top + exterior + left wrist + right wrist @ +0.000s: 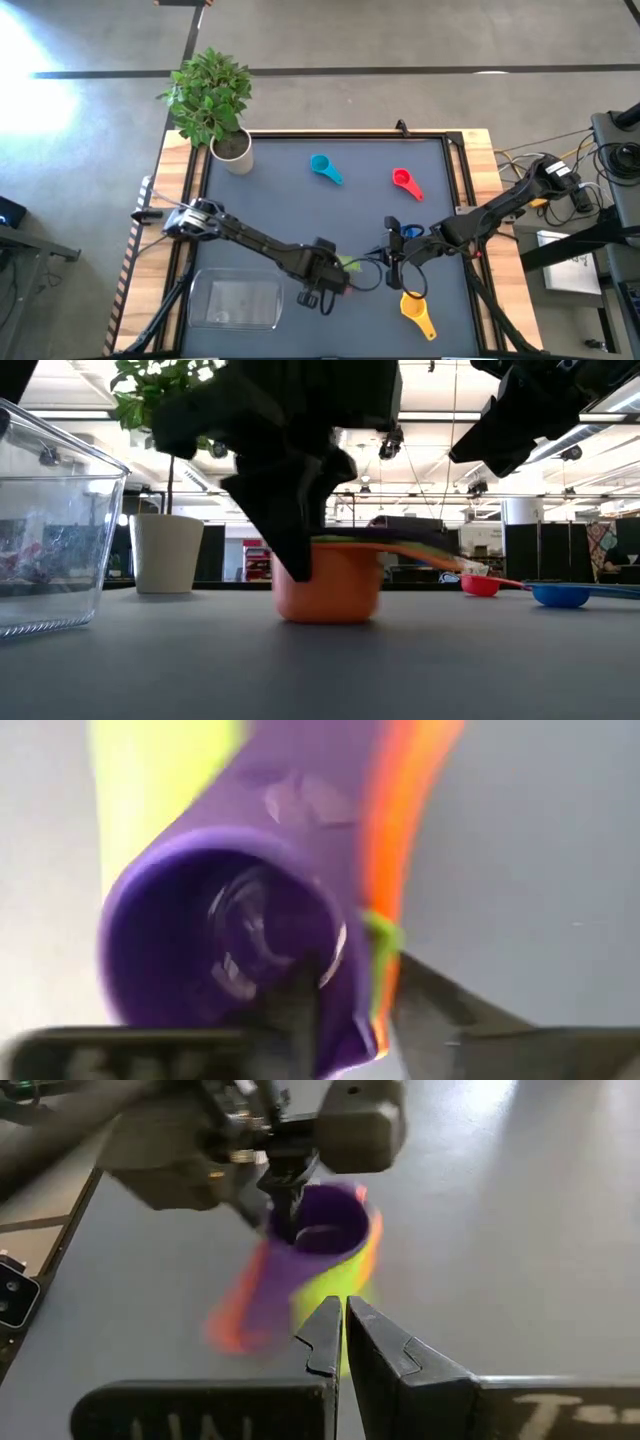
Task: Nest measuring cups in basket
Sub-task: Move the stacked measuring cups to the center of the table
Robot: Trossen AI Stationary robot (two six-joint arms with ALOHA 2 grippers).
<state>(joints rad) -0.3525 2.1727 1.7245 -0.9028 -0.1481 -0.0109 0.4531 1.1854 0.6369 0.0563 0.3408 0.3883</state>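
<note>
A stack of three nested measuring cups, purple inside green inside orange (330,588), stands on the table near its middle. It also shows in the high view (349,263) and the right wrist view (320,1245). My left gripper (322,278) is shut on its rim. My right gripper (343,1330) is shut and empty, hovering just right of the stack, near the dark blue cup (405,232). The yellow cup (416,311) lies at the near right. The light blue cup (325,168) and the red cup (403,181) lie farther back. The clear basket (236,302) stands at the near left. My left gripper holds the stack by its rim (365,935), on the side away from the handles. One finger (292,1010) is inside the purple cup and the other (430,1010) is outside the orange wall. The fingers point down from above. The stack stands upright with its bottom (328,615) on the table.
A white pot with a green plant (228,148) stands at the far left corner. The table has a raised black frame (470,140). Cables and equipment lie beyond the right edge.
</note>
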